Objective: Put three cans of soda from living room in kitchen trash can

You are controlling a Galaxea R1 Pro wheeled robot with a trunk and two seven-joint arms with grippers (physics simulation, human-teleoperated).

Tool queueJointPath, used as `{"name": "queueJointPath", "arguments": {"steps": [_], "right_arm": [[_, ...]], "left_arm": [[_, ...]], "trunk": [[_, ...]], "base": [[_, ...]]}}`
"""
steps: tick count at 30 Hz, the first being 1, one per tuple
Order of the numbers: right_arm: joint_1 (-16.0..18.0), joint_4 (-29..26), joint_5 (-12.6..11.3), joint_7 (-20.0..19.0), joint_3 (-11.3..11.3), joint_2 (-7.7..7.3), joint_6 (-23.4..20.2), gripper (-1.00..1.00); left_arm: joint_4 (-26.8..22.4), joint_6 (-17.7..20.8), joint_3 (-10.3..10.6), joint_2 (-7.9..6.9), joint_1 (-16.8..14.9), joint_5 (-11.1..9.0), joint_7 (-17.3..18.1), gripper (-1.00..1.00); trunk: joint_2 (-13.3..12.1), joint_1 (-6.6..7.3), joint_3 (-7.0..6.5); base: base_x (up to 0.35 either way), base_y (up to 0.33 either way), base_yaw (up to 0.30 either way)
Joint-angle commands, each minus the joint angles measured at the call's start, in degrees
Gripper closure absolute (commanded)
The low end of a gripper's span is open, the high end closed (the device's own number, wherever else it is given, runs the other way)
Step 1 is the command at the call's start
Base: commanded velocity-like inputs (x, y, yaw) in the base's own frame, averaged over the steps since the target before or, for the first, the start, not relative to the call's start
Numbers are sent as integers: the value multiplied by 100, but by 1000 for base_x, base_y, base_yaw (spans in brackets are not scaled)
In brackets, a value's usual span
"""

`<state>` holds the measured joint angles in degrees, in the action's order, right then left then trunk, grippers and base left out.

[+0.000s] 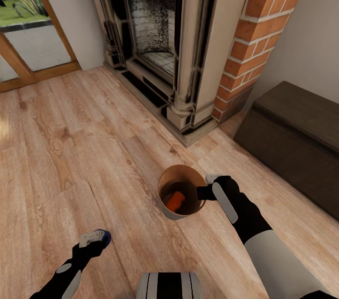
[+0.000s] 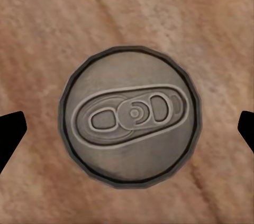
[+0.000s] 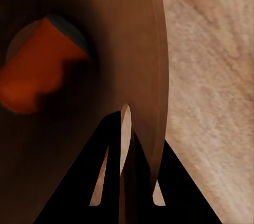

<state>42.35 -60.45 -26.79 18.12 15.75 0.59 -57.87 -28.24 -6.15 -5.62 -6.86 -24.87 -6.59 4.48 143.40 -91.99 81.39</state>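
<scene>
The trash can (image 1: 165,179), a small bucket that is grey outside and copper-brown inside, hangs just above the wooden floor in front of the fireplace. My right gripper (image 1: 207,190) is shut on its rim; the right wrist view shows the wall (image 3: 135,49) pinched in that gripper (image 3: 126,129). One orange soda can (image 1: 175,201) lies tilted inside (image 3: 37,71). A blue soda can (image 1: 105,238) stands upright on the floor at lower left. My left gripper (image 1: 94,238) hovers open right over its silver top (image 2: 131,115), fingertips (image 2: 10,131) wide on either side. The other orange can is out of view.
The ornate fireplace (image 1: 155,30) and its brick column (image 1: 254,30) stand ahead. A dark low chest (image 1: 292,134) sits against the wall at right. Wood-framed glass doors (image 1: 28,40) are at upper left. Wooden floor (image 1: 70,139) spreads to the left.
</scene>
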Motion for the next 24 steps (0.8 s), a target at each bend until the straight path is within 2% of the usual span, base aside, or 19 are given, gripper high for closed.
{"name": "queueJointPath", "arguments": {"steps": [1, 15, 18, 24], "right_arm": [[2, -2, -144, -27, -1, 2, 30, 100], [2, -2, -143, -27, 2, 1, 30, 100], [2, -2, -145, -27, 1, -1, 30, 100], [2, -2, -146, -27, 2, 1, 30, 100]], "left_arm": [[1, 0, 0, 0, 0, 0, 0, -100], [3, 0, 0, 0, 0, 0, 0, -100], [3, 0, 0, 0, 0, 0, 0, -100], [3, 0, 0, 0, 0, 0, 0, -100]], "trunk": [[0, 1, 0], [0, 1, 0], [4, -7, 66], [4, -7, 66]], "base": [[67, 0, 0], [35, 0, 0], [0, 0, 0], [0, 0, 0]]}}
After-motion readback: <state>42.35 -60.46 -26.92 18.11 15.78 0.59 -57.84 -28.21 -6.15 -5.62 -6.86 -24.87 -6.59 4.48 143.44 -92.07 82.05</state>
